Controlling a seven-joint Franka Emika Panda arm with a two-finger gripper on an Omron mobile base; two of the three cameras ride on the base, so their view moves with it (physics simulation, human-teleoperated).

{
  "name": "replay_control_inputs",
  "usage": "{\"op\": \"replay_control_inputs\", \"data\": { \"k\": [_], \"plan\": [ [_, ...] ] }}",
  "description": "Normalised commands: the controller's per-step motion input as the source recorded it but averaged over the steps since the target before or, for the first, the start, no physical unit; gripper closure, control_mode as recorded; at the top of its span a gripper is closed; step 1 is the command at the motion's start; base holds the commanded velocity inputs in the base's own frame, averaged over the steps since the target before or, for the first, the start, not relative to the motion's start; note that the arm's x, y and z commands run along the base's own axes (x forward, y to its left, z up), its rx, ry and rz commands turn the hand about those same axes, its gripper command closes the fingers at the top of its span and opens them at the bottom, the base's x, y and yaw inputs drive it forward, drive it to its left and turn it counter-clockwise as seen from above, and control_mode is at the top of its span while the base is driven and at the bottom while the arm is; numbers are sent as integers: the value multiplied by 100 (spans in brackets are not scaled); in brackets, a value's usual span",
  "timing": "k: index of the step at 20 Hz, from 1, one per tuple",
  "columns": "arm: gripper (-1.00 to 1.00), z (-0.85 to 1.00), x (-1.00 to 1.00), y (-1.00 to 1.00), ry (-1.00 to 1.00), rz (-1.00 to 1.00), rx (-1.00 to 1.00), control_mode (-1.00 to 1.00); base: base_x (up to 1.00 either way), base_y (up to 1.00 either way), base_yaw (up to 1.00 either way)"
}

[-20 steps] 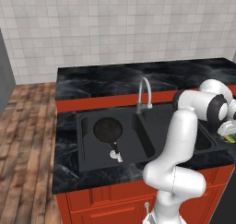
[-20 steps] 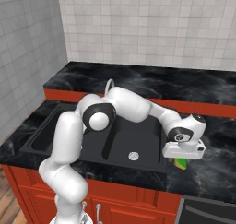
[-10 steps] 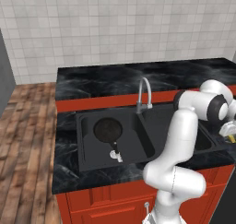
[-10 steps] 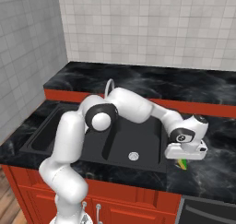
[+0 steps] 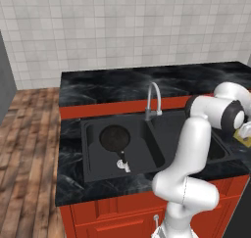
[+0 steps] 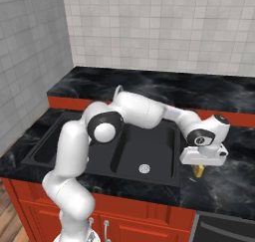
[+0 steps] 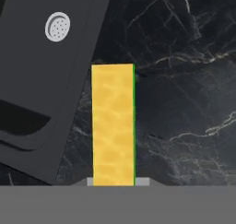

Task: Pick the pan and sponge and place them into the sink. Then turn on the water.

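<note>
The yellow sponge [image 7: 113, 124] with a green face along one side is held a little above the black marble counter, just right of the sink [image 7: 41, 80]. My gripper [image 7: 113, 181] is down over the sponge and shut on it, one finger at each long side. From the right base view the sponge [image 6: 198, 171] peeks out yellow under the hand, where the gripper [image 6: 200, 166] holds it above the counter. The left base view shows the sponge [image 5: 243, 132] at the far right edge. The black pan [image 5: 114, 137] lies flat in the sink's left basin [image 5: 93, 154], handle toward the front.
The silver gooseneck faucet [image 5: 153, 100] stands behind the divider between the basins. A round silver drain [image 6: 144, 169] sits in the right basin, close to the sponge. My white arm stretches over that basin. Tiled wall runs behind the counter, and wood floor lies to the left.
The jaws have gone from wide open to shut on the sponge. The hand has risen a little from the counter, and the pan has not moved.
</note>
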Motion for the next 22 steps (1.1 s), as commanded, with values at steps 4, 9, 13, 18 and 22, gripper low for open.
{"op": "replay_control_inputs", "data": {
  "k": [4, 9, 13, 18, 22],
  "plan": [
    [100, 54, -19, 33, 0, 0, 0, -100, 0, 0, 0],
    [100, 41, -33, 49, 0, 1, 0, -100, 0, 0, 0],
    [100, 34, -38, 65, 0, 3, 0, -100, 0, 0, 0],
    [100, 26, -35, 80, 0, 3, -2, -100, 0, 0, 0],
    [100, 26, -26, 85, 0, 2, -5, -100, 0, 0, 0]
  ]
}}
